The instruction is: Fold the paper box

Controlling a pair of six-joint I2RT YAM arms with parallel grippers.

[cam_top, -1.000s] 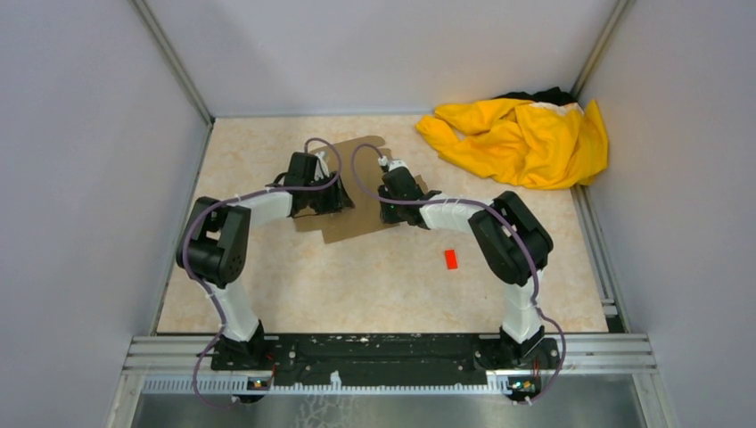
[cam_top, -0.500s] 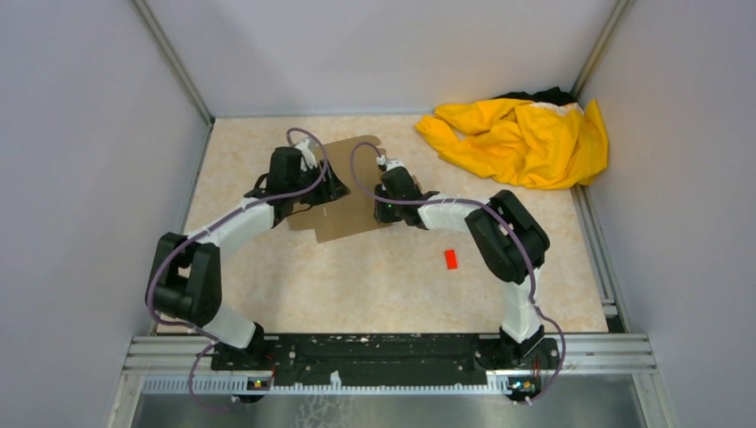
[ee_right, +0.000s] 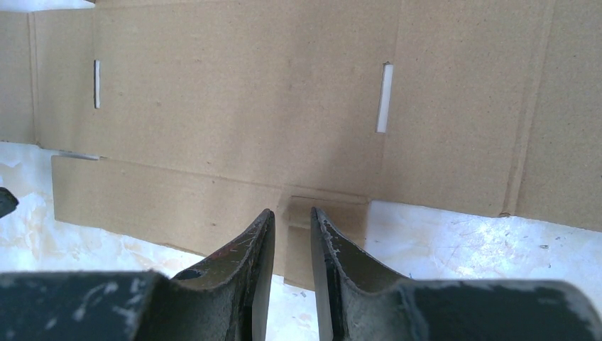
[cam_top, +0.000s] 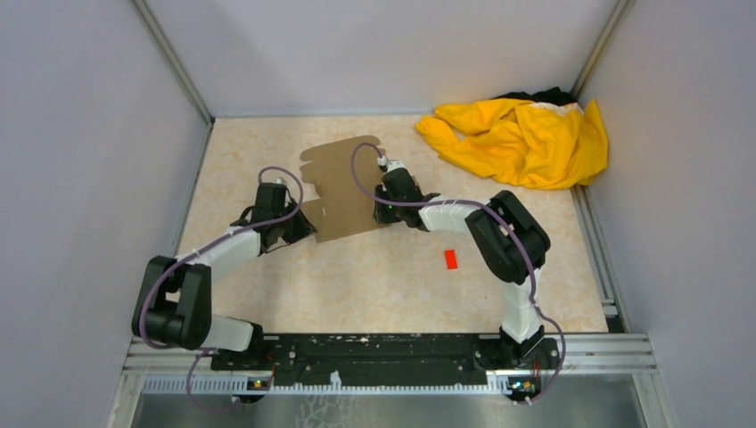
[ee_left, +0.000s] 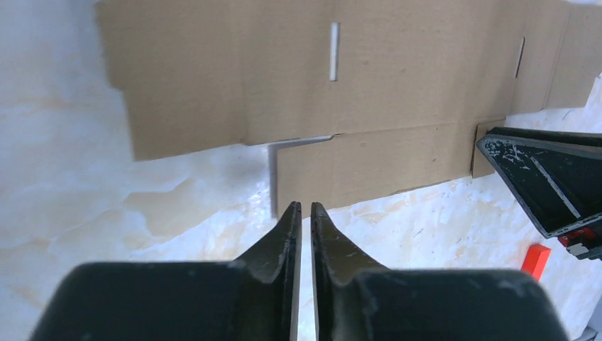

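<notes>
Paper box (cam_top: 334, 187), flat: left gripper (ee_left: 301, 207) clenched empty, right gripper (ee_right: 292, 213) at tab (ee_right: 334, 206), hold unclear; lone push may skid it across surface (cam_top: 401, 285).

1. Paper box (cam_top: 341, 185): laid flat on the table (cam_top: 374, 285), between the left gripper (ee_left: 303, 207) and the right gripper (ee_right: 292, 213).
2. Sheet's near left corner: placed just ahead of the left gripper's tips.
3. Sheet's right edge: reached by the right gripper, with a small tab (ee_right: 334, 213) found at its fingertips and the main panel spread beyond them.
4. Block (cam_top: 450, 259): set on the table to the right of the right gripper, nearer the arm bases, well apart from the sheet.
5. Cloth (cam_top: 521, 138): heaped well to the right of the right gripper, beyond it, in the far corner.
</notes>
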